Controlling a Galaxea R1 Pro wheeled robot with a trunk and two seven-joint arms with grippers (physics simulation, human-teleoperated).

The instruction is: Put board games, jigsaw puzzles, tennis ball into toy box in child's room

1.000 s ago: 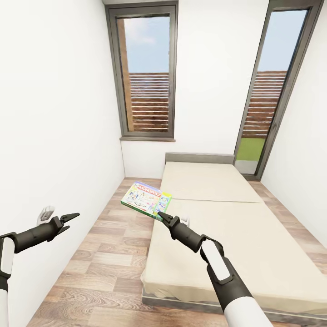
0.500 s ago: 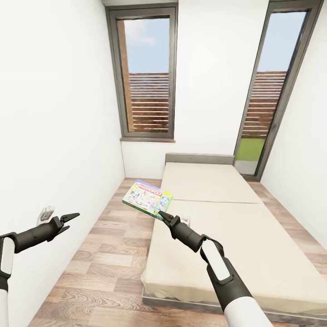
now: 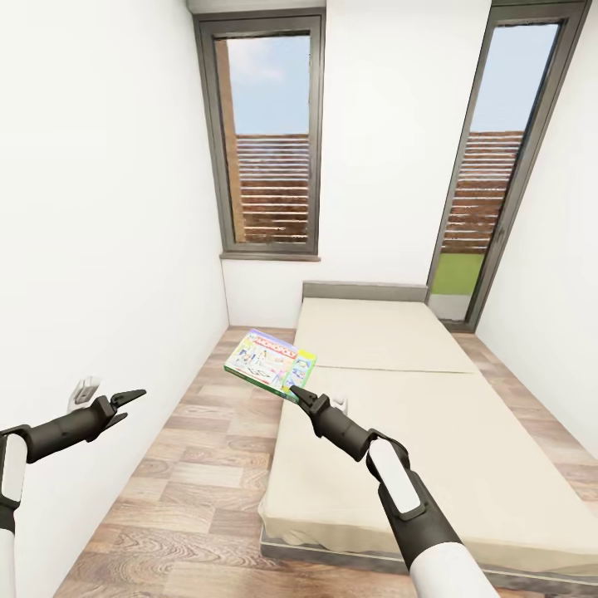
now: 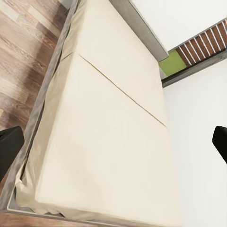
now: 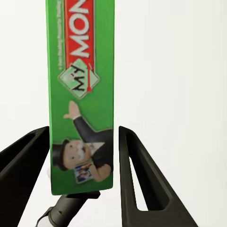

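A green Monopoly board game (image 3: 267, 363) hangs tilted in the air over the floor, just off the bed's left edge, with my right gripper (image 3: 296, 391) shut on its near corner. In the right wrist view the game's green edge (image 5: 82, 94) stands between the two dark fingers (image 5: 135, 165). My left gripper (image 3: 133, 395) is held out low near the left wall, open and holding nothing; its fingers (image 4: 8, 146) stand wide apart. The beige bed (image 3: 415, 399) has nothing lying on it. The table, toy box, puzzles and ball are out of view.
A white wall (image 3: 100, 249) runs close along my left. Wood floor (image 3: 208, 465) lies between wall and bed. A window (image 3: 270, 141) and a tall glass door (image 3: 498, 166) are at the far end.
The right gripper and the board game have drifted very slightly to the right. The left arm has stayed where it was.
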